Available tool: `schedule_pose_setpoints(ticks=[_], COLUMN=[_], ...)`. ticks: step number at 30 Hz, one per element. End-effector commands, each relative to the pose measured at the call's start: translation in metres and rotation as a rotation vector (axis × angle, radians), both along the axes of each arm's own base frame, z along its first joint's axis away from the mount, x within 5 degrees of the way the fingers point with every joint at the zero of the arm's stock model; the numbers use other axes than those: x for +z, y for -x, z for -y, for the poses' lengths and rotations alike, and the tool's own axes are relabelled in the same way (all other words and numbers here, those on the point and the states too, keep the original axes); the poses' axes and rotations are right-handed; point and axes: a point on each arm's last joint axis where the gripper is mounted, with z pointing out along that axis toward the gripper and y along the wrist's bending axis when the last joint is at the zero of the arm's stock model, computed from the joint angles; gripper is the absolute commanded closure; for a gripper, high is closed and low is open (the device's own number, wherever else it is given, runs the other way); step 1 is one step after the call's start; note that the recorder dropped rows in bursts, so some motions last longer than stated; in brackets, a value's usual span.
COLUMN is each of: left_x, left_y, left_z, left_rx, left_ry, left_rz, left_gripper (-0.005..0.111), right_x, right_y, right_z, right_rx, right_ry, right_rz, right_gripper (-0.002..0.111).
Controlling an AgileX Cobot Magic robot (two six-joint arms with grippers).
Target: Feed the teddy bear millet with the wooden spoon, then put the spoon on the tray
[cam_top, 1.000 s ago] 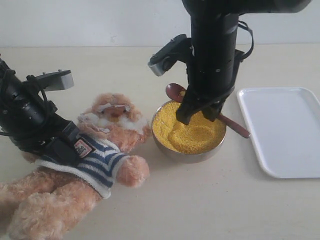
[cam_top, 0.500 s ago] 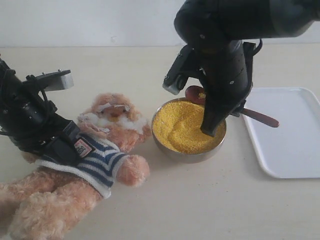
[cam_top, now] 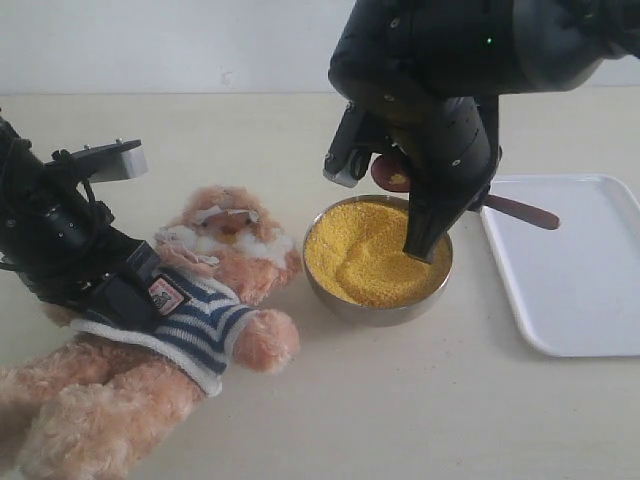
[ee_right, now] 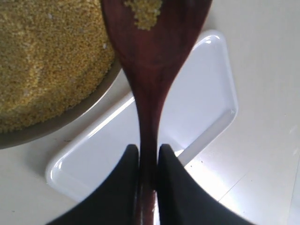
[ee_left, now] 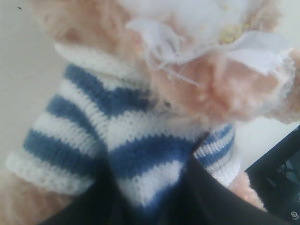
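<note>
The teddy bear [cam_top: 215,285] lies on its back at the left, head towards the metal bowl of millet [cam_top: 372,255]. My left gripper [cam_top: 120,290] is shut on its striped shirt [ee_left: 117,140], and the dark fingers [ee_left: 206,197] pinch a fold of the knit around my left gripper [ee_left: 150,187]. My right gripper [cam_top: 470,203] hangs above the bowl's far right rim, shut on the wooden spoon [cam_top: 392,177]. The spoon [ee_right: 150,70] carries a few grains of millet [ee_right: 143,11]; its handle passes between the fingertips of my right gripper [ee_right: 149,154]. The tray [cam_top: 600,190] lies at the right.
The bowl of millet [ee_right: 47,56] and the tray [ee_right: 206,84] sit close together under the spoon. A pale wall runs along the back edge of the table. The right arm hides the bowl's far rim.
The right gripper has moved the spoon a little to the right and swung it, so the handle now points over the tray. The left arm and bear have not moved.
</note>
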Motion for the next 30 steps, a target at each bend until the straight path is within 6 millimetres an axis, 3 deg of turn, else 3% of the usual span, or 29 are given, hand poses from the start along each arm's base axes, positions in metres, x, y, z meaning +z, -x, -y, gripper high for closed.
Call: schedule_pose_setpoints(ticks=[1,30], left_x=[0.0013,0.0012], left_y=[-0.0007,-0.0007], left_z=[0.0007,0.0005], left_rx=[0.008,0.007], left_ry=[0.001,-0.001], left_rz=[0.004,0.005], left_gripper=[0.103,0.103], right_x=[0.001,-0.0015], right_y=[0.0006,0.0038], right_z=[0.0,-0.0015], right_rx=[-0.003,0.084], right_ry=[-0.005,0.008], right_rz=[0.004,-0.084], right_gripper=[0.109,0.109])
